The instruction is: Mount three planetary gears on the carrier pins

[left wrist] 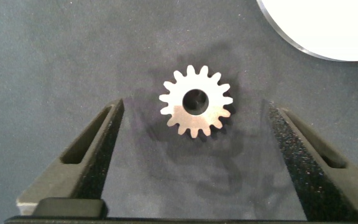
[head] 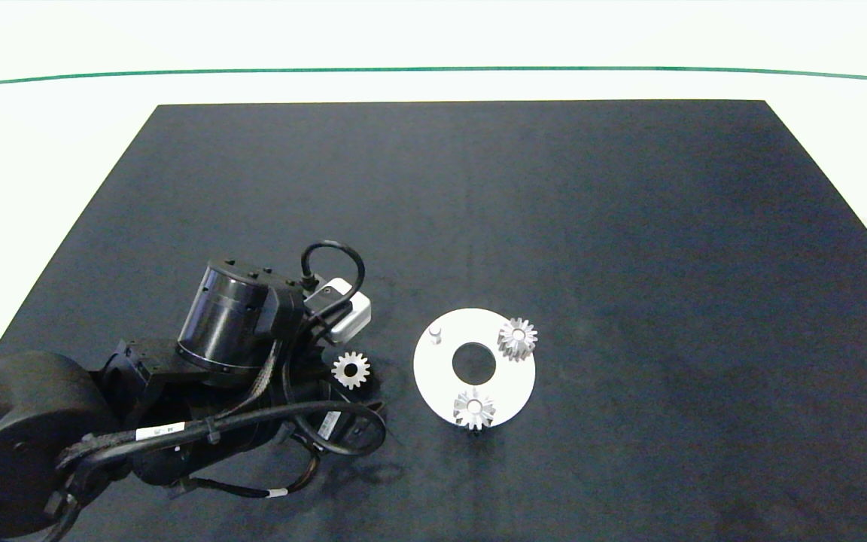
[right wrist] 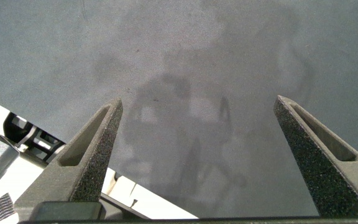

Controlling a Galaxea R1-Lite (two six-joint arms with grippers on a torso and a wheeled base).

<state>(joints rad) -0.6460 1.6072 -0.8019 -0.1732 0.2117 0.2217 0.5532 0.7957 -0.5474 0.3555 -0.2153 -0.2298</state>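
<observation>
— What covers the counter [head: 42, 150]?
— A dark mat [head: 554, 211], with pale counter showing around it and a green line [head: 433, 70] along the far side.
— And lying on the mat?
— A white disc [head: 433, 376], and just beside it, apart, one loose gear [head: 351, 369] lying flat.

three small silver-grey planetary gears with pointed teeth and round centre bores are seen. two are seated on the white disc [head: 433, 373]: one [head: 517, 338] at its far right edge, one [head: 473, 409] at its near edge, each overhanging the rim slightly. the third gear [head: 351, 369] lies flat on the dark mat, just left of the disc and apart from it. of the carrier pins, only one short whitish peg [head: 435, 333] is left bare, standing upright at the disc's far left.
</observation>
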